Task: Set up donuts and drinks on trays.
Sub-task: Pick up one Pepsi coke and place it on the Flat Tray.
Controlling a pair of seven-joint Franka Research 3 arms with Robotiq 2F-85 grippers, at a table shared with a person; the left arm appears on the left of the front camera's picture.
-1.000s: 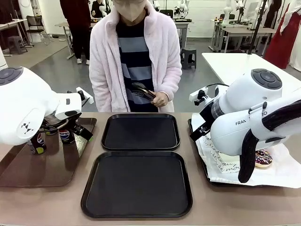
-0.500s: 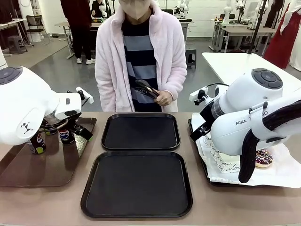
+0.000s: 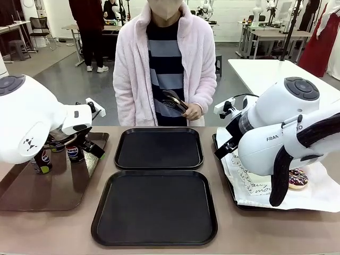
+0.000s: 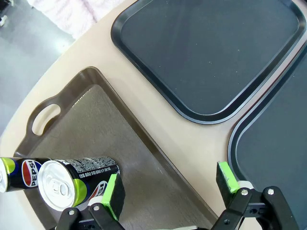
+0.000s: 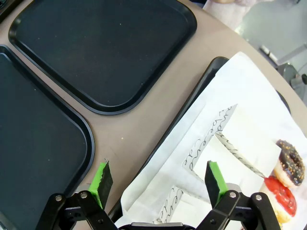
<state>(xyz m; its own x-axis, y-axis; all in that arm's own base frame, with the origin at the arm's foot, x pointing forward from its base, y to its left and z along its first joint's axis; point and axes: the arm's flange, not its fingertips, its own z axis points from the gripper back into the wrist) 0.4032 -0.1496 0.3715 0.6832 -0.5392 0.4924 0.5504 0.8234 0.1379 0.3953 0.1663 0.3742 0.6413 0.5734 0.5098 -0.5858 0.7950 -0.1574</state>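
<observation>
The left gripper (image 4: 170, 184) stands with its green pads (image 4: 113, 191) wide apart, gripping nothing, one pad just beside a black Pepsi can with a silver top (image 4: 72, 179) on the glossy brown handled tray (image 4: 110, 124). The right gripper (image 5: 158, 181) is equally spread and holds nothing, above the white paper-lined tray (image 5: 254, 105), where chocolate- and red-iced ring donuts (image 5: 289, 162) sit. Two matte black rounded-square trays (image 3: 159, 149) lie between.
</observation>
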